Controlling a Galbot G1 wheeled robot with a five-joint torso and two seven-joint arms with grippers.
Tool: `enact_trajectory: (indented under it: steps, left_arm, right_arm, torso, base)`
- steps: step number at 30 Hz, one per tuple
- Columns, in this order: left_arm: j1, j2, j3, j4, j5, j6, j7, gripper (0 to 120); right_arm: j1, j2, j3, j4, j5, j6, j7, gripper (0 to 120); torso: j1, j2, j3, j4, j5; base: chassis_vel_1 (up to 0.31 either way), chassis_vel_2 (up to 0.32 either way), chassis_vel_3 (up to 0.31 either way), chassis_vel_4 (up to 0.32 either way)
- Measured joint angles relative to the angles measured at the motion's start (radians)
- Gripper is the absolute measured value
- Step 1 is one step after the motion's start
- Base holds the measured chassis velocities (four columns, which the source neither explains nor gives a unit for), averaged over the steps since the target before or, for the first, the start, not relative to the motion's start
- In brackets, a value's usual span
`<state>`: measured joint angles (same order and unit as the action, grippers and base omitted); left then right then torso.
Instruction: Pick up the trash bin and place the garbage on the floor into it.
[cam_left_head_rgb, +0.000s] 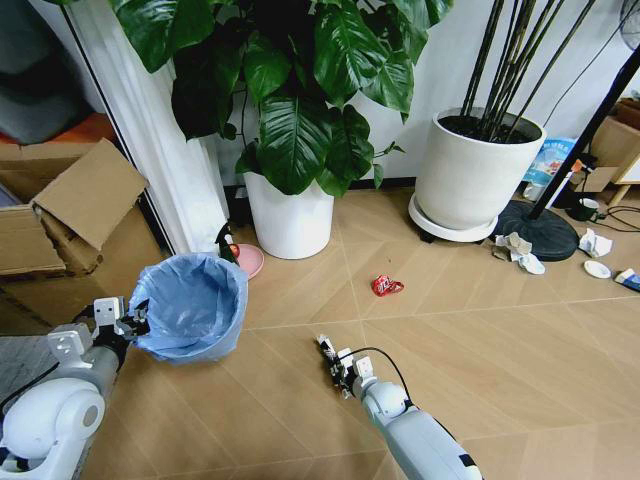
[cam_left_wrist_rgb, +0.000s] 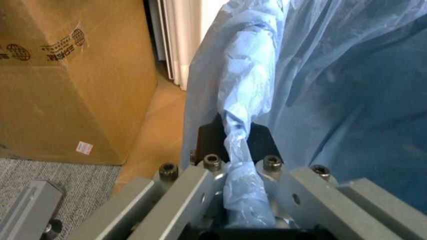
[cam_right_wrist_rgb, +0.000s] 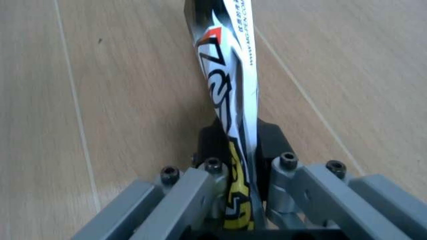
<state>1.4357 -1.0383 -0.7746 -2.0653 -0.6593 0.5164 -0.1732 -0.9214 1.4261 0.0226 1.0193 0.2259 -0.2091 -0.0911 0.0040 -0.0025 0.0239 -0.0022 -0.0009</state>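
A: Grey metal, item one: the right gripper (cam_right_wrist_rgb: 241, 200), fingers pinched on the black-white wrapper (cam_right_wrist_rgb: 230, 90). The right wrist view shows the wrapper clamped near one end, the printed length sticking out ahead over the floor (cam_right_wrist_rgb: 120, 100).

B: And its place in the room?

A: In the head view the right gripper (cam_left_head_rgb: 333, 362) is low over the wood-look tiles, with the wrapper (cam_left_head_rgb: 326, 350) at its tip, apart from the trash bin (cam_left_head_rgb: 195, 305), which is off to the robot's left.

B: Item two?

A: The left gripper (cam_left_wrist_rgb: 248, 195), fingers pressed together on a twisted fold of the light blue bag (cam_left_wrist_rgb: 250, 115) at the bin's rim. In the head view it (cam_left_head_rgb: 128, 322) is at the bin's near left edge. The rim itself does not lie between the fingers.

B: Handling notes for the step in hand?

A: Judged, not seen: carry the wrapper across to the bin's open mouth, clear of the rim before letting go. The grip is at one end, so the free length may swing; move steadily. The bag is thin and crinkly, so the left hold should stay level, lest the liner slip.

B: Remaining stock?

A: Red crushed wrapper (cam_left_head_rgb: 386, 286) mid-floor; crumpled paper (cam_left_head_rgb: 515, 248) near the large white pot (cam_left_head_rgb: 470, 180); a small white cup (cam_left_head_rgb: 597, 269) and blue-white carton (cam_left_head_rgb: 628, 278) farther right.
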Motion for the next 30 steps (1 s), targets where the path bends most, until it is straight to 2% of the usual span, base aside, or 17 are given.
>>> enact_trajectory:
  steps: [8, 15, 18, 28, 30]
  left_arm:
    - [-0.005, 0.005, 0.01, 0.006, -0.001, 0.005, -0.003, 0]
    - [-0.007, 0.012, 0.027, 0.019, 0.002, 0.009, -0.003, 0]
    - [-0.008, 0.018, 0.03, 0.023, 0.001, 0.012, -0.002, 0]
    - [-0.031, 0.055, 0.067, 0.047, -0.03, 0.046, 0.006, 0]
    - [-0.064, 0.077, 0.105, 0.06, -0.054, 0.061, 0.003, 0]
  right_arm:
    - [-0.015, -0.028, 0.011, 0.118, 0.007, 0.0, 0.019, 4]
    - [-0.004, -0.082, 0.008, 0.323, 0.061, -0.003, 0.024, 4]
    - [0.013, -0.098, 0.006, 0.368, 0.089, -0.002, 0.023, 4]
    - [0.166, -0.136, -0.038, 0.525, 0.248, -0.007, 0.007, 4]
    - [0.239, -0.138, -0.076, 0.57, 0.294, -0.01, 0.005, 4]
  torso:
    - [0.0, 0.0, 0.0, 0.0, -0.0001]
    - [0.0, 0.0, 0.0, 0.0, 0.0]
    - [0.0, 0.0, 0.0, -0.0001, 0.0]
    - [0.0, 0.0, 0.0, 0.0001, -0.0001]
    - [0.0, 0.0, 0.0, 0.0002, 0.0]
  base:
    - [0.0, 0.0, 0.0, 0.0]
    - [0.0, 0.0, 0.0, 0.0]
    - [0.0, 0.0, 0.0, 0.0]
    - [0.0, 0.0, 0.0, 0.0]
    - [0.0, 0.0, 0.0, 0.0]
